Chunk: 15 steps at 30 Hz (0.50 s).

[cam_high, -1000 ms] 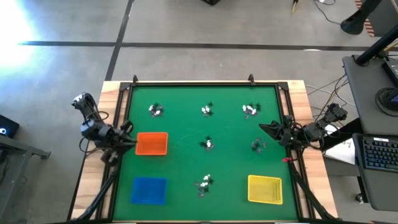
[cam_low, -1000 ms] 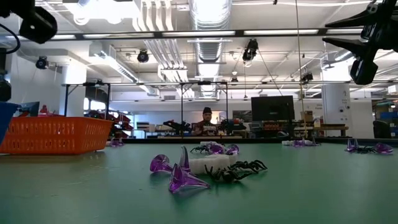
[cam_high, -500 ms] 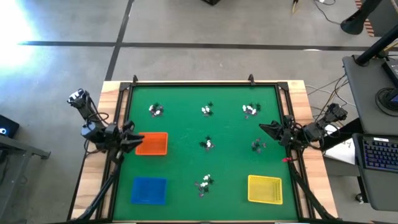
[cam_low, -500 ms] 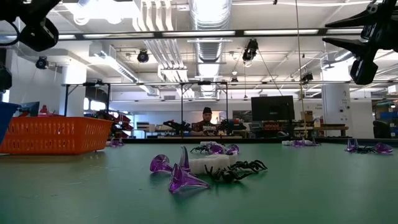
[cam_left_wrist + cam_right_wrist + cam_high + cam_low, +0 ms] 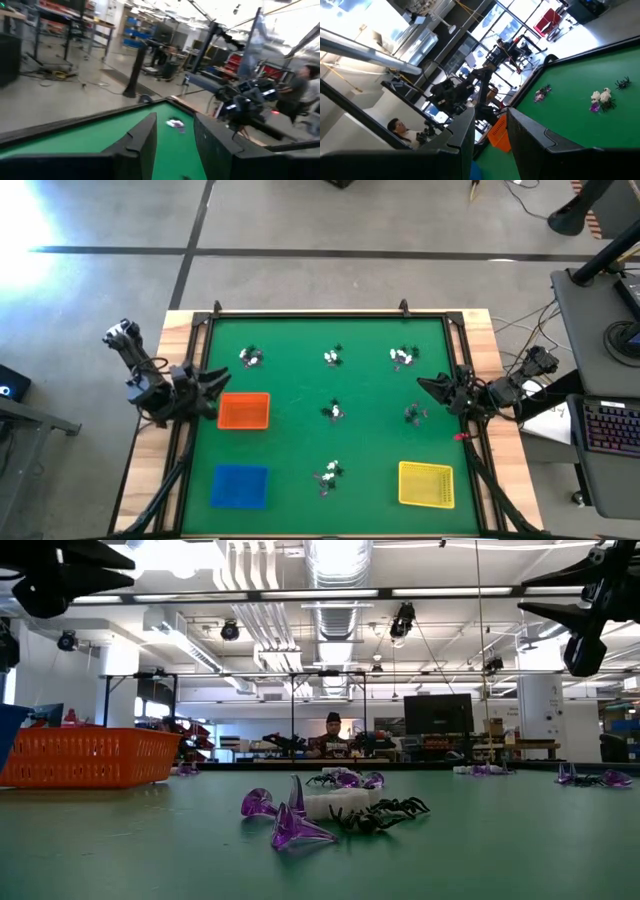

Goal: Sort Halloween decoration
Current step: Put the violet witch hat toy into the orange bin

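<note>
Two arms at mat (image 5: 300, 370) edges | centre open | trinkets (image 5: 334, 412) scattered

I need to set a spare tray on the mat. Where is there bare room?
Bare green lies between the orange tray and the centre trinket pile, and between the blue tray and the front pile. The far row of three piles is crowded.

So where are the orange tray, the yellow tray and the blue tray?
Orange rectangular mesh tray (image 5: 244, 411), high view, its middle floor.
Yellow rectangular mesh tray (image 5: 425, 484), high view, its middle floor.
Blue rectangular tray (image 5: 240, 486), high view, its middle.
</note>
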### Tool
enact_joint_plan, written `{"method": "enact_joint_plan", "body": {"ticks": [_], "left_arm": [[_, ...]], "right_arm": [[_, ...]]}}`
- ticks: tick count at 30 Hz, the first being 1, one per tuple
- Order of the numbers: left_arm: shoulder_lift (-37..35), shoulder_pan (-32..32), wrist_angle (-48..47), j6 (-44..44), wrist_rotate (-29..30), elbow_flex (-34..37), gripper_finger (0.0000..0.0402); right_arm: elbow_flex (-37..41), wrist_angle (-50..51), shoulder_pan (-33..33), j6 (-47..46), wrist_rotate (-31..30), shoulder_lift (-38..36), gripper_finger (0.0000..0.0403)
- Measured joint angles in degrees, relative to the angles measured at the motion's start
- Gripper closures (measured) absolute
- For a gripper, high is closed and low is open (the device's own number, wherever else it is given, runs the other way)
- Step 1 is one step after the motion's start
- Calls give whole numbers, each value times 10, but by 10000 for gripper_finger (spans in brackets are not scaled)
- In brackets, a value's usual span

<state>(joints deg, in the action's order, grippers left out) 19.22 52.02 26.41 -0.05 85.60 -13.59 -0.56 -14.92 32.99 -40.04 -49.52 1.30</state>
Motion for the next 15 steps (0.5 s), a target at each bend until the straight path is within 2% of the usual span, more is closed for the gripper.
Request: {"method": "enact_joint_plan", "body": {"ticks": [9, 15], "left_arm": [[-26, 0, -4, 55, 7, -31, 302], [-54, 0, -4, 45, -68, -35, 302]], "right_arm": [[0, -1, 0, 16, -1, 0, 298], [0, -2, 0, 13, -1, 0, 298]]}}
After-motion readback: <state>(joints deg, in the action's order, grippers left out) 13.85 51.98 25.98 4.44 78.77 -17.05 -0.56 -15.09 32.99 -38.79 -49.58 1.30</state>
